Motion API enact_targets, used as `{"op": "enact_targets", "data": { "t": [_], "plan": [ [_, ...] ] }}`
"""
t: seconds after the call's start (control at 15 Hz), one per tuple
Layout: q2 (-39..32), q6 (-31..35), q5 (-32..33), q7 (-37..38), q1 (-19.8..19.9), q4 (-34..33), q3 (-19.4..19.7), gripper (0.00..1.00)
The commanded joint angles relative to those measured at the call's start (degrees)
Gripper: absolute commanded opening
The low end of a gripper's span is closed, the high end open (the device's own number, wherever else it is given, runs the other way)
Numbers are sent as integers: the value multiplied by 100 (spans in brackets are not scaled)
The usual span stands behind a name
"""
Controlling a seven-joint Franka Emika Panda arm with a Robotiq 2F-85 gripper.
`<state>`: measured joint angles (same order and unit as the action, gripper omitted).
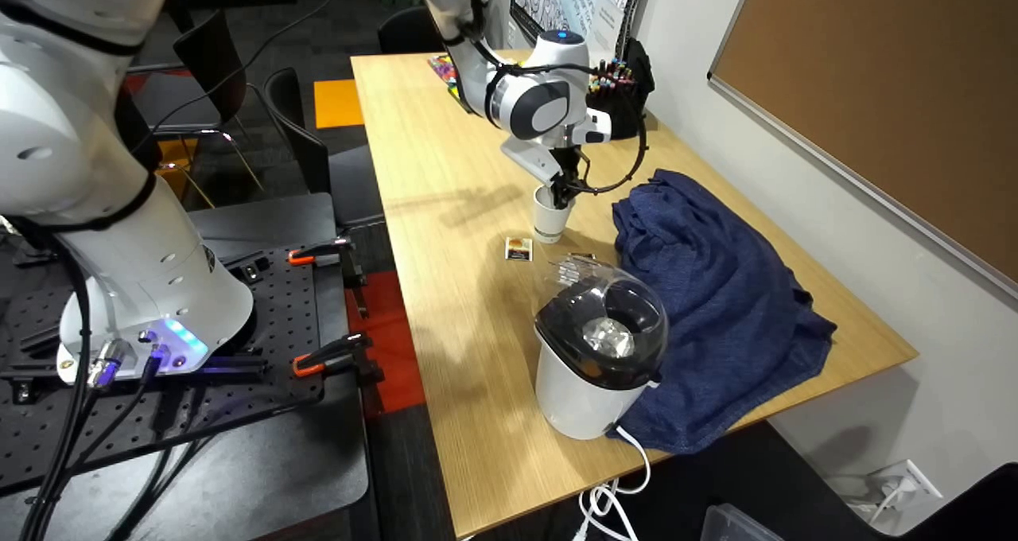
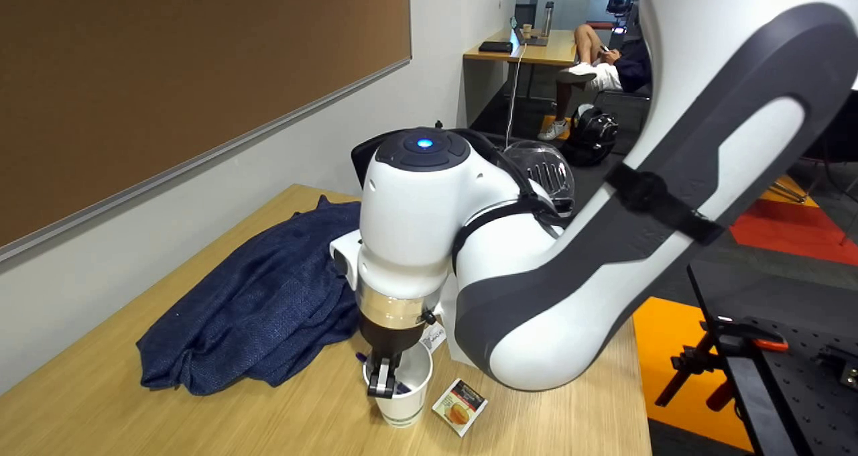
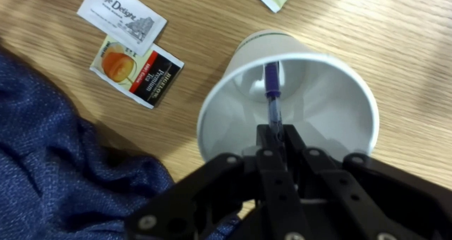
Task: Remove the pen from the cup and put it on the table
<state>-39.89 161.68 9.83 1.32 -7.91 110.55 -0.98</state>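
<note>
The white cup point(image 1: 550, 221) stands upright on the pale wood table point(image 1: 421, 247); it also shows in an exterior view point(image 2: 403, 409) and in the wrist view point(image 3: 335, 91). The pen point(image 3: 272, 81) has a purple end and a clear barrel. Its purple end points down inside the cup. My gripper point(image 3: 278, 131) has its fingertips closed on the pen's barrel, within the cup's mouth. In the exterior views the gripper point(image 2: 382, 383) points down into the cup, and the pen point(image 2: 402, 387) shows partly beside the fingers. The pen's upper part is mostly hidden by the fingers.
A navy cloth point(image 1: 708, 286) lies beside the cup. A white popcorn maker point(image 1: 592, 390) stands near the table's end. Tea packets point(image 3: 141, 70) and a white sachet point(image 3: 123, 17) lie close to the cup. A black organiser with markers point(image 1: 612, 111) stands by the wall.
</note>
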Motion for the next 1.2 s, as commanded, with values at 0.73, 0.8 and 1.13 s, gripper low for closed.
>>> {"op": "enact_targets", "data": {
  "t": [0.73, 0.8, 1.13],
  "plan": [
    [1350, 1290, 212, 358, -876, 1560, 803, 3],
    [1495, 1392, 258, 458, -1051, 1706, 1001, 3],
    [2178, 1950, 556, 972, -2165, 2436, 2277, 3]
  ]
}}
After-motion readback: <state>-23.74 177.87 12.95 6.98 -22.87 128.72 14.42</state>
